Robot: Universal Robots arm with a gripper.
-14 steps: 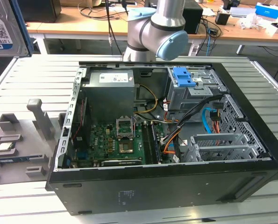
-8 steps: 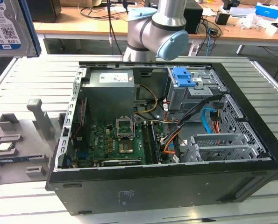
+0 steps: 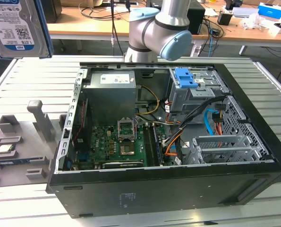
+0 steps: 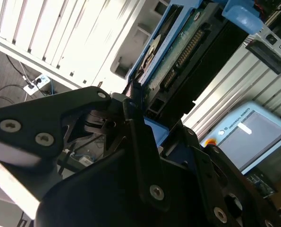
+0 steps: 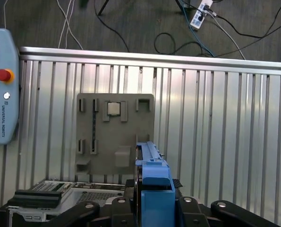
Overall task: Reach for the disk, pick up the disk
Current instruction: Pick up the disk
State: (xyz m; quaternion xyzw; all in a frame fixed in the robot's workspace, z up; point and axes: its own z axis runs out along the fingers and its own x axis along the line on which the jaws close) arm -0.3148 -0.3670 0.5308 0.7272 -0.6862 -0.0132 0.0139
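The disk (image 3: 16,27), a silver hard drive with a white and blue label and blue rails, hangs high above the slatted table at the exterior view's far left. The first wrist view sees the disk (image 5: 152,177) edge-on, its blue rail rising between black fingers (image 5: 90,209). In the second wrist view its green circuit-board side (image 4: 185,49) faces the camera. My gripper (image 5: 153,204) is shut on the disk, one black finger (image 4: 133,111) pressing its edge.
An open computer case (image 3: 253,175) lies on the table, with a blue latch piece (image 3: 185,78) on its drive cage. A grey slotted stand (image 3: 36,137) (image 5: 100,156) sits below the disk. A teach pendant (image 5: 1,85) lies beside it.
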